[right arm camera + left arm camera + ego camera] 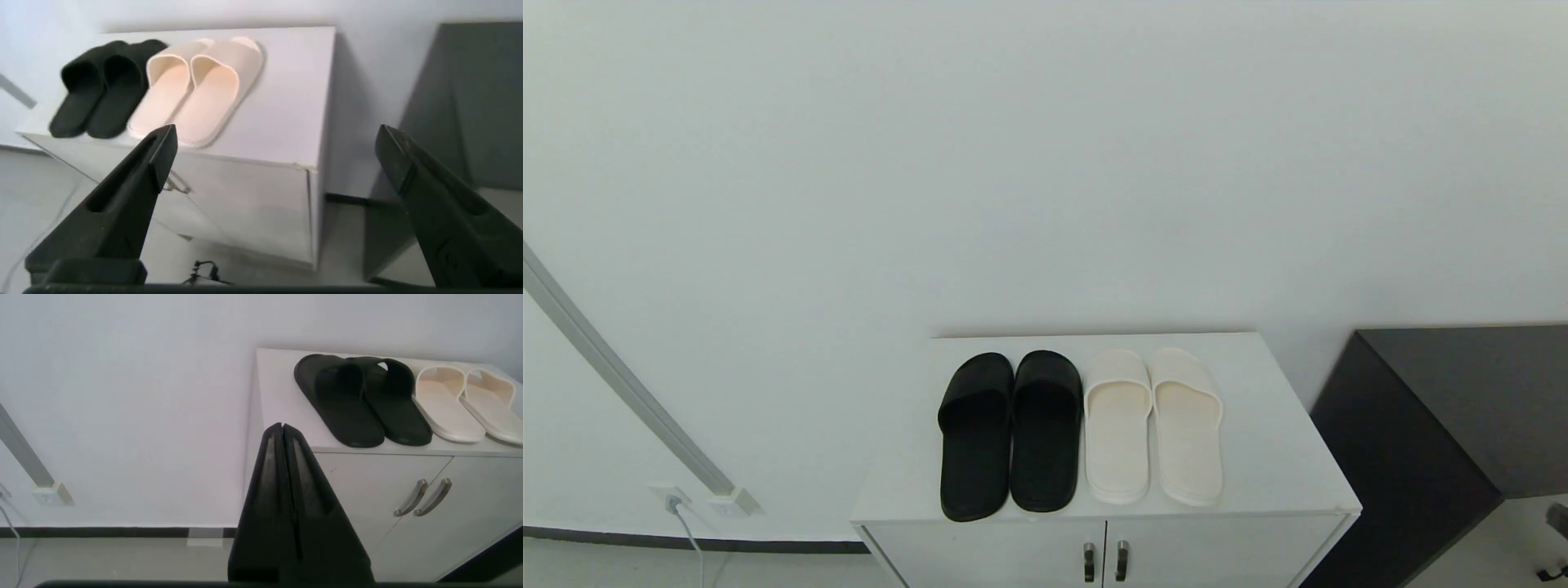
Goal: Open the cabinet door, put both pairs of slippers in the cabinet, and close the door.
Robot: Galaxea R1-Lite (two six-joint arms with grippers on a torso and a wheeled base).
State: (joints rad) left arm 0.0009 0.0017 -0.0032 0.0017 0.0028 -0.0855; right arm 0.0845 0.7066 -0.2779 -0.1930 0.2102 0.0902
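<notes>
Now | black slippers point(1029, 441), white slippers point(1119, 441) atop cabinet point(1282, 457) | 2 doors point(996, 563) shut

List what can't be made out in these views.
Inside of the white two-door cabinet: hidden in every view; it is shut.
Cabinet front below the two metal handles: cut off by the head view's bottom edge.
Left door, lower part: covered by the shut left tool in the left wrist view.
Handles in the right wrist view: mostly behind a finger of the open right tool.
</notes>
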